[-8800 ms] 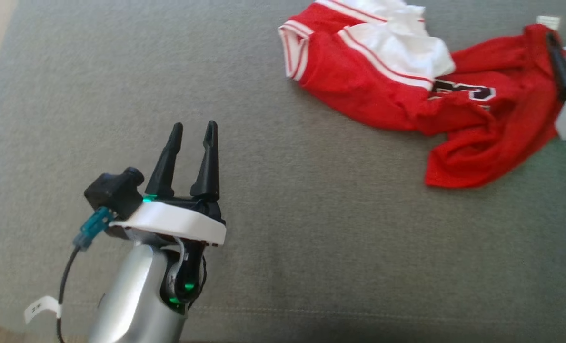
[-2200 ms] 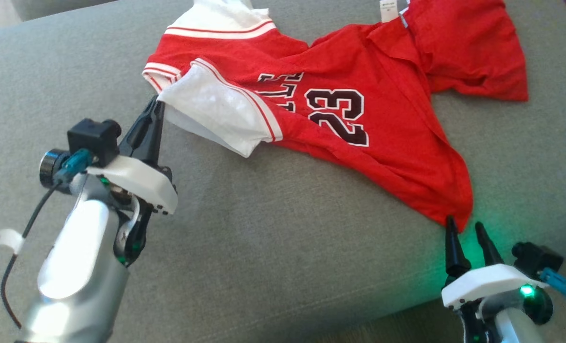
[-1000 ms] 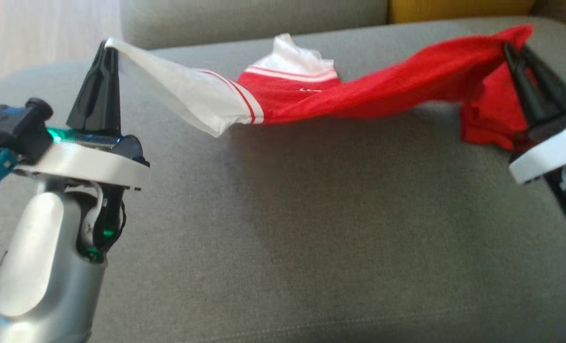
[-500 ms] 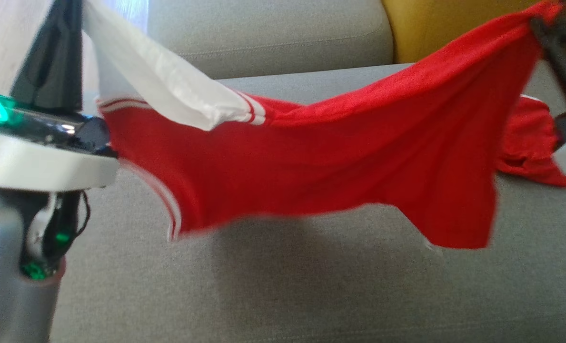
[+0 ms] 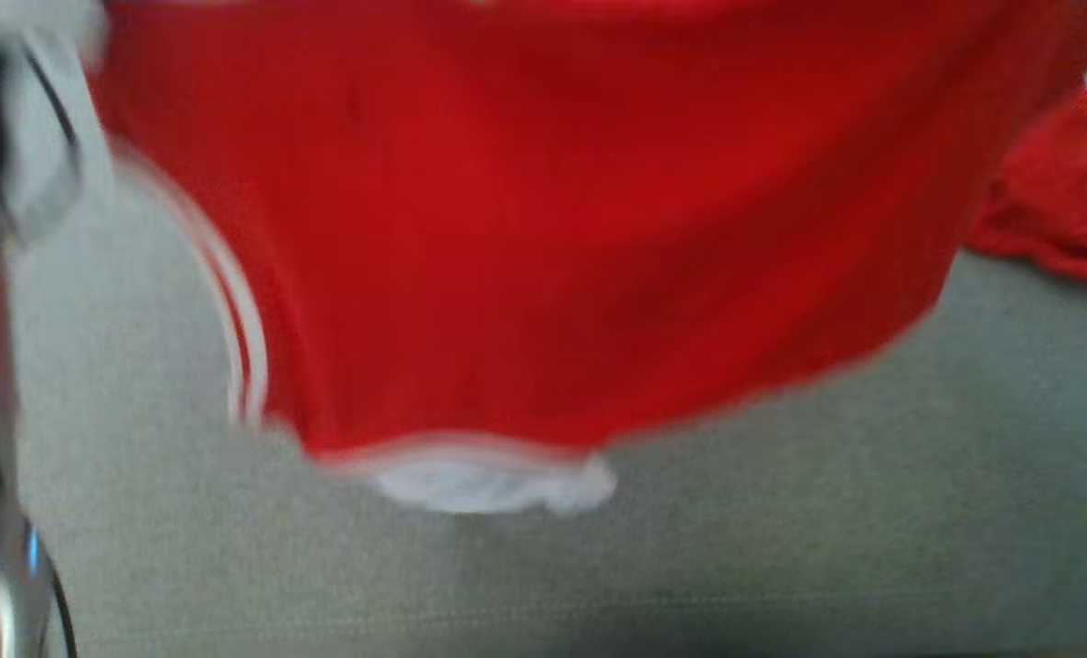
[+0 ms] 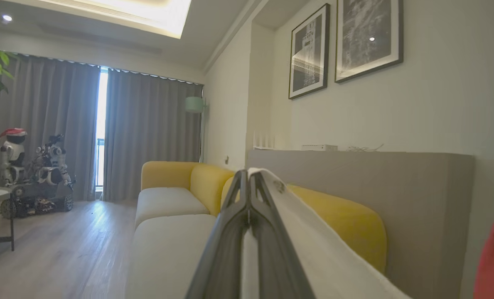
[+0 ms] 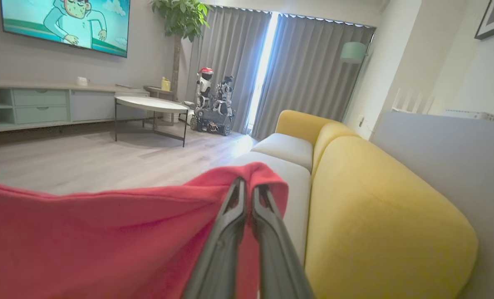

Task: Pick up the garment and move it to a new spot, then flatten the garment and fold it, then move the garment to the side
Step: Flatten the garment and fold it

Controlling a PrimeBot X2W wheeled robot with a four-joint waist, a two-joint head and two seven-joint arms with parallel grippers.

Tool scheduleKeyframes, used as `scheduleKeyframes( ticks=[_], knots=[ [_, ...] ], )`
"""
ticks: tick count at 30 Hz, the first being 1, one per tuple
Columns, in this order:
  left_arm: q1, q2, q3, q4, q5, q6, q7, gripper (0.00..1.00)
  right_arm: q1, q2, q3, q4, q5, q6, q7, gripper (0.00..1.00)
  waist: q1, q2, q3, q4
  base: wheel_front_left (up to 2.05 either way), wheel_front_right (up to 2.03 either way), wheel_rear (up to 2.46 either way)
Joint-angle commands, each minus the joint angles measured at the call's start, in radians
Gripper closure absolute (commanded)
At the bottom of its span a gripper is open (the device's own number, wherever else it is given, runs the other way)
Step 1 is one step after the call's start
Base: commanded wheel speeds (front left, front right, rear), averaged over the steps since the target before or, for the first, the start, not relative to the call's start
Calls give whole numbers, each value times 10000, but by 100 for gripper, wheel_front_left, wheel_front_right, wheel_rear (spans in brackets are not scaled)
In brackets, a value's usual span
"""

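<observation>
Aloft, one red fabric jersey with white striped trim (image 5: 543,228) hangs spread and blurred above the grey fabric sofa seat (image 5: 781,530). Two grippers carry it. The left gripper (image 6: 249,176) has its jaws pinched together on a white edge of the cloth, and the right gripper (image 7: 249,187) is clamped on a red corner. Two framed black-and-white prints (image 6: 309,52) hang on the wall beyond the left fingers.
</observation>
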Motion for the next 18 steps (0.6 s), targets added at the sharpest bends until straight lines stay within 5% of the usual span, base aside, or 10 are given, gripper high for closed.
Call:
scheduleKeyframes(
  ticks=[1,5,10,14,18],
  knots=[
    [-1407,33,699,525,-454,-69,-21,100,-1333,-65,234,188,12,-7,120,100,0,-1,1734,225,0,0,0],
    [-3983,-318,1122,2899,-815,-375,-863,100,-4589,324,1174,2040,-677,-7,-548,100,0,-1,2840,384,0,0,0],
    [-6623,-529,1571,5363,-931,-785,-2300,100,-7476,1360,1713,4728,-1513,-7,-2686,100,0,-1,3423,456,0,0,0],
    [-7638,-763,1717,6462,-1126,-1232,-3243,100,-8255,1913,1719,6446,-1467,-7,-4403,100,0,-1,3560,636,0,0,0],
    [-7373,-798,1314,7195,-943,-1562,-3596,100,-7949,2146,2328,7648,-984,-7,-5017,100,0,-1,3692,836,0,0,0]
  ],
)
